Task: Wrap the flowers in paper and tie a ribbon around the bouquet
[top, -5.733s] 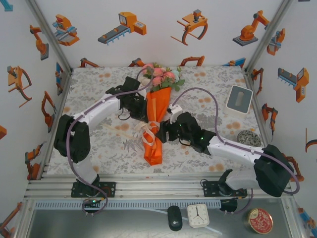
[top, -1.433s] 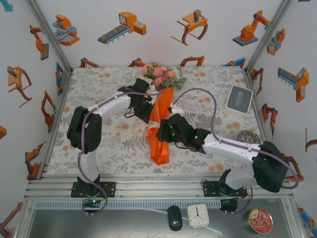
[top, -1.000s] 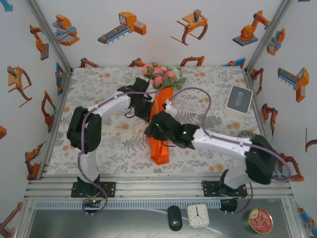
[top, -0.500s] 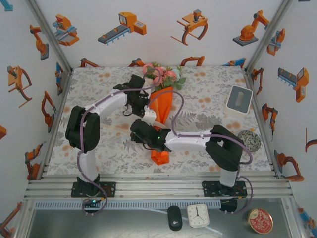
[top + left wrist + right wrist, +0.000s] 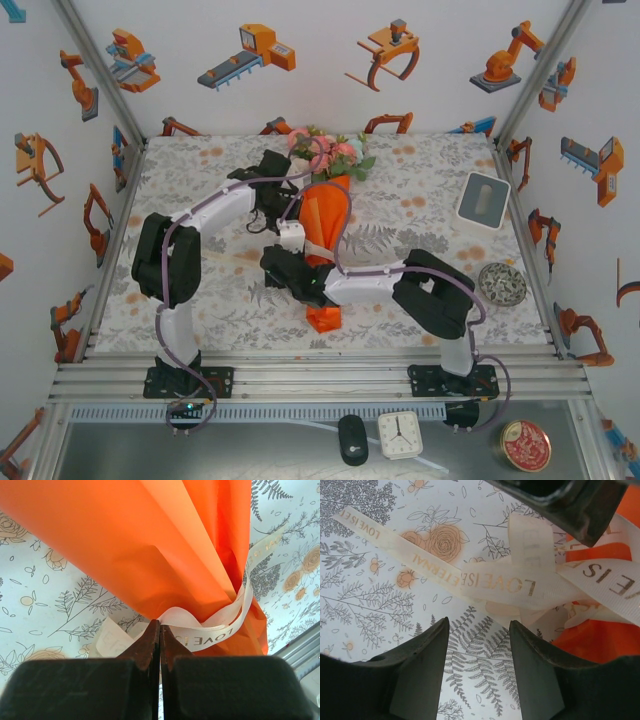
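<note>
The bouquet lies mid-table, its flowers (image 5: 325, 153) at the far end and the orange paper (image 5: 328, 215) cone pointing toward me. A cream ribbon (image 5: 210, 630) printed "LOVE IS" loops around the cone's narrow part. My left gripper (image 5: 284, 214) sits at the cone's left side, shut (image 5: 160, 626) on the ribbon, which comes out on both sides of its tips. My right gripper (image 5: 281, 262) has reached across the cone's lower end to its left. It stands open (image 5: 478, 622) over the tablecloth, just short of the ribbon's tangle (image 5: 500, 582), with nothing between its fingers.
A ribbon tail (image 5: 395, 542) trails left over the floral tablecloth (image 5: 200, 180). A white box (image 5: 483, 200) and a round metal object (image 5: 502, 283) sit at the right. The frame rail (image 5: 320, 375) runs along the near edge.
My right arm has swung left across the bouquet's lower end, and its gripper now sits left of the cone. The cone looks no shorter and its near end has hardly shifted. My left gripper stays shut.
</note>
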{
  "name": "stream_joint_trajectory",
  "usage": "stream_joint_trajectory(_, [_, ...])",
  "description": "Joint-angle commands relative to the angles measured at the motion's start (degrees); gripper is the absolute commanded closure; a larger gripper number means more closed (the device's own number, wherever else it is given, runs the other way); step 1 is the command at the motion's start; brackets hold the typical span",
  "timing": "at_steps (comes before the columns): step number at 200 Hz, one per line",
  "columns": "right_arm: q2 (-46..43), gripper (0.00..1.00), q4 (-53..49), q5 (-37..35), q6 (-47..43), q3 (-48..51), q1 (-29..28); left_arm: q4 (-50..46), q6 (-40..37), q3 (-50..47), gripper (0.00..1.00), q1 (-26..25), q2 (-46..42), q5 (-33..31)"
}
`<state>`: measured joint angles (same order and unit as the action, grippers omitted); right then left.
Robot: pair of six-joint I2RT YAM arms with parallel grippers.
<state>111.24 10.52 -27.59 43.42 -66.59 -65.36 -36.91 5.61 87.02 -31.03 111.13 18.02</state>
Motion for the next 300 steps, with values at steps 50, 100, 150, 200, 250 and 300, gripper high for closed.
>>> stream_joint_trajectory(50, [2.6,0.73,7.2,4.4,-5.7,-0.4,3.3,-1.4,0.6,1.7,0.94,0.2,0.6,1.1])
stream_joint_trajectory(100, [4.4,0.71,7.5,8.1,-5.3,-1.2,4.1,-1.3,0.8,1.6,0.93,0.2,0.7,0.9])
stream_joint_trajectory(150, [6.5,0.72,6.9,8.5,-8.6,-2.7,4.1,-1.3,1.0,1.7,0.93,0.3,0.8,0.9])
stream_joint_trajectory(200, [9.2,0.72,5.5,11.4,-10.7,-5.0,4.5,-1.5,1.0,1.9,0.93,0.5,1.3,0.8])
stream_joint_trajectory(250, [9.7,0.6,6.0,15.6,-10.7,-4.8,4.5,-1.6,1.2,2.1,0.93,0.9,1.4,0.8])
stream_joint_trajectory(300, [11.1,0.7,3.9,16.0,-10.5,-6.5,4.5,-1.6,1.4,2.2,0.93,0.9,1.4,1.0])
